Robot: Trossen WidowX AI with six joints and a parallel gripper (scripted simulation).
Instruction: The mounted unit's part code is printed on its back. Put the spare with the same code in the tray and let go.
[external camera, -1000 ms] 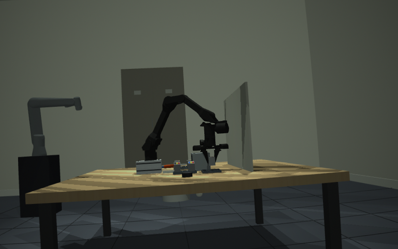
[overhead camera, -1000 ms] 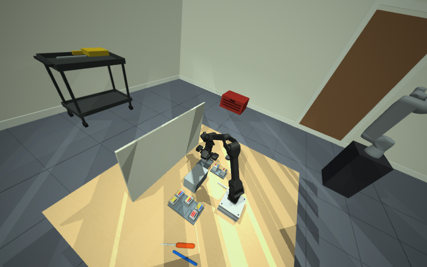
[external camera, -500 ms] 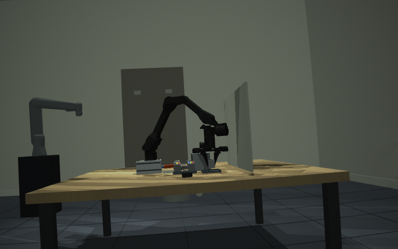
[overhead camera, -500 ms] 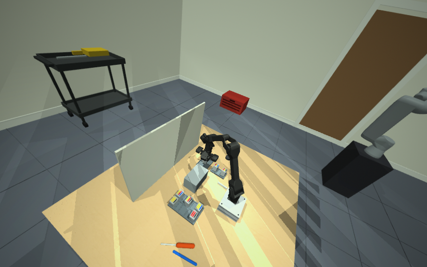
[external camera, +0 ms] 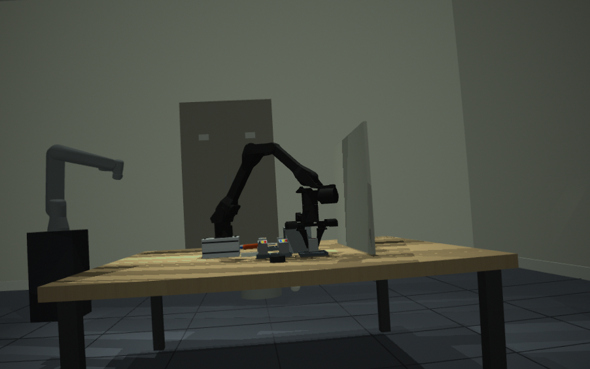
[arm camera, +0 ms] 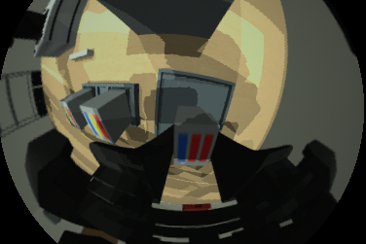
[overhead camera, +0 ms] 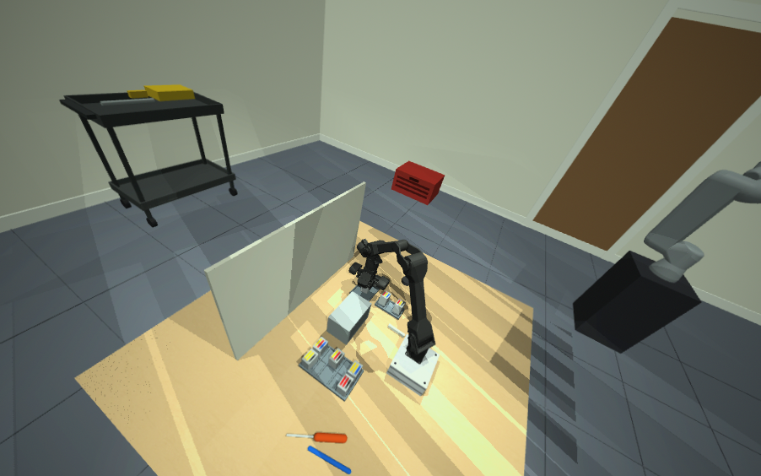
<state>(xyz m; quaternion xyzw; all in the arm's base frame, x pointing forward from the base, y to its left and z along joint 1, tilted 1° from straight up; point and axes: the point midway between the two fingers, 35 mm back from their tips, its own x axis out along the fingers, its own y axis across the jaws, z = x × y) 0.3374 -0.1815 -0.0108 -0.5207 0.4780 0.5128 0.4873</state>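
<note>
Held block: grey, marked with one blue stripe and two red. Near block: grey, banded blue, yellow, red. Tray: slate grey, darker rim. Bench: pale tan, streaked with yellow light and brown shadow. Toward the bench edge nearest the top view's bottom, screwdriver handle seen as orange-red, separate rod as blue. Panel: plain grey-green. Arm: black.
</note>
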